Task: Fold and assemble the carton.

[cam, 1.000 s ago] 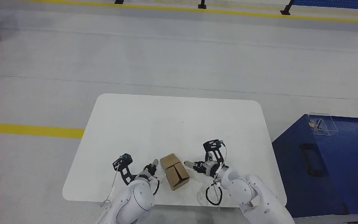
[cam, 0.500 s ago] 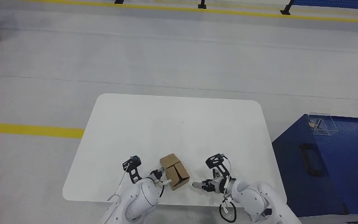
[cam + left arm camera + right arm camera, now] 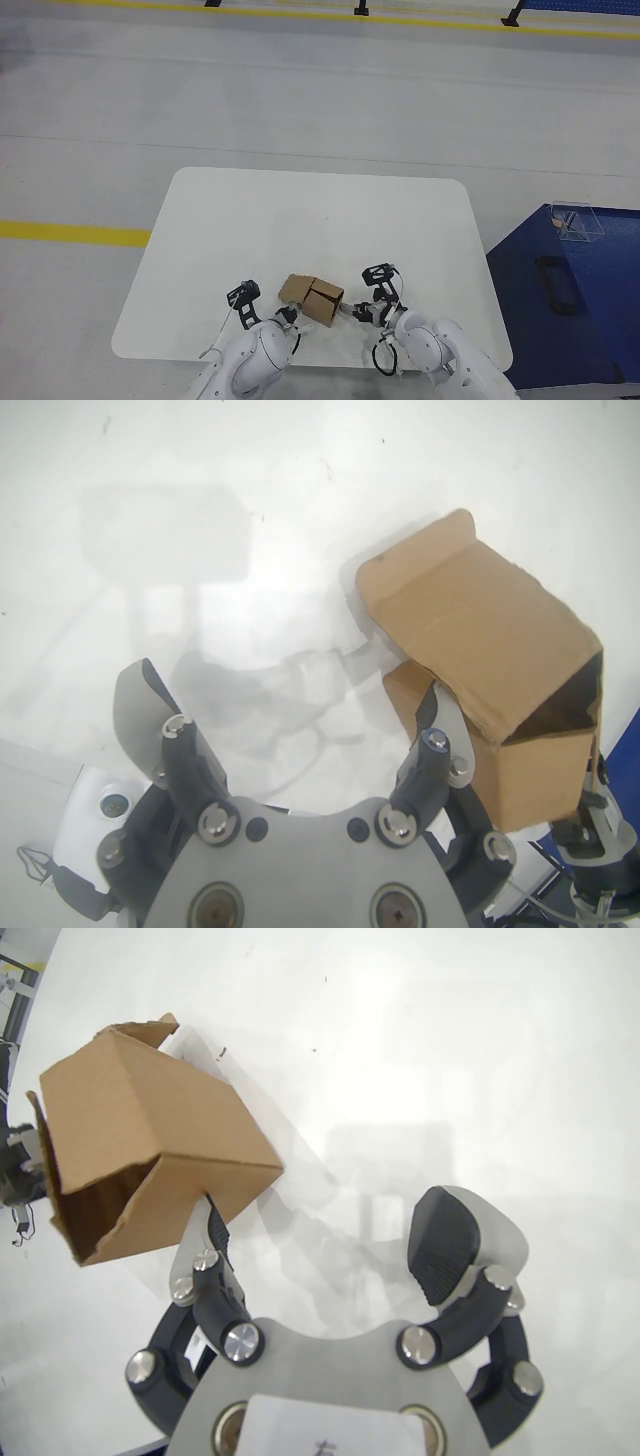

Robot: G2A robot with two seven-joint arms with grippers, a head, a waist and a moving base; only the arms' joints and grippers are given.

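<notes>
- The carton [image 3: 311, 298] lies near the front edge of the table [image 3: 300, 210], between our two grippers, tilted, with an open end facing our side.
- Our left gripper [image 3: 285, 695] is spread wide and grips nothing; one finger [image 3: 440, 720] touches the carton's side under a loose flap [image 3: 425, 565].
- Our right gripper [image 3: 325, 1228] is likewise spread, one finger [image 3: 217, 1228] against a lower corner.
- We judge the step to be squaring the carton up, so we press evenly from both sides, lest it spin or slide off the edge.
</notes>
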